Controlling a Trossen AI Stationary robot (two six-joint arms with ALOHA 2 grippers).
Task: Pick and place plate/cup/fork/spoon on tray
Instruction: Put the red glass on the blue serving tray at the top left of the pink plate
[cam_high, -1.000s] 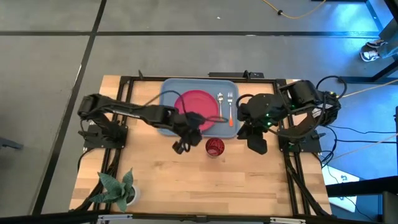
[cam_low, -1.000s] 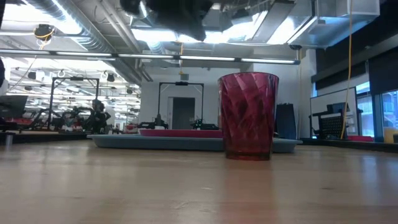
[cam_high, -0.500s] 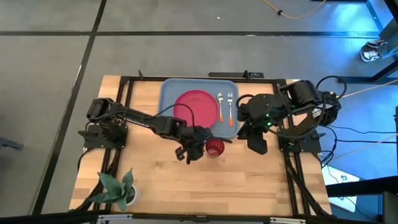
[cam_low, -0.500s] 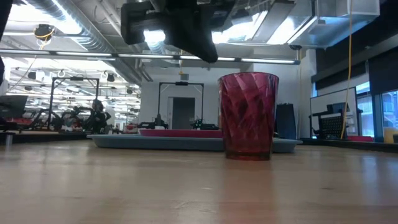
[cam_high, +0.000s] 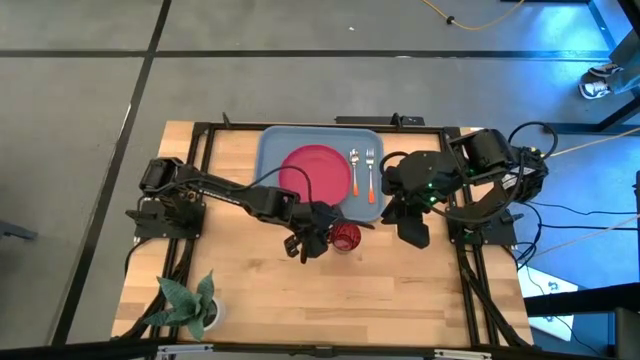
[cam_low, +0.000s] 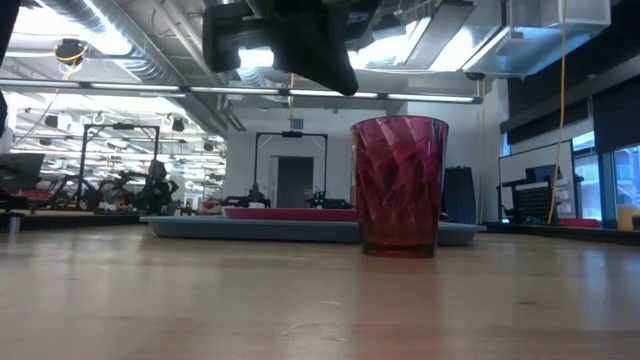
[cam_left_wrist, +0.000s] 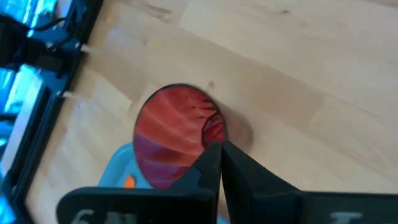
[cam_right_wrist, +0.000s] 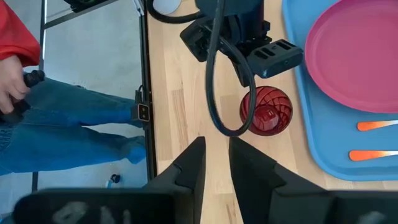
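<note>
The left gripper (cam_high: 310, 243) hangs above the wooden table (cam_high: 250, 300), just beside the small dark-red ribbed plastic cup (cam_high: 345, 237), on the cup's left in the high view. Its two dark fingers (cam_left_wrist: 214, 165) are pressed together with no gap, and they grip nothing; in the left wrist view their tips sit over the cup's rim. In the low view the gripper is above the level of the cup's top, so it does not touch it.

The cup stands upright on the bare wood, close to the near edge of the large light-blue rectangular plastic tray (cam_high: 275, 145) but outside it. On the tray lies the large round flat pinkish-red plastic plate (cam_high: 315, 172). Beside the plate, toward the right arm, the small orange-handled spoon with a rounded silver head (cam_high: 355, 170) and the small orange-handled fork with a pronged silver head (cam_high: 369, 172) lie side by side, both on the tray.

The right gripper (cam_high: 412, 232) waits over the table at the tray's right, its fingers (cam_right_wrist: 186, 168) parted and empty.

A white pot with a green plant (cam_high: 190, 303) stands at the table's near-left corner. A person in blue trousers (cam_right_wrist: 74, 130) stands beyond the table.
</note>
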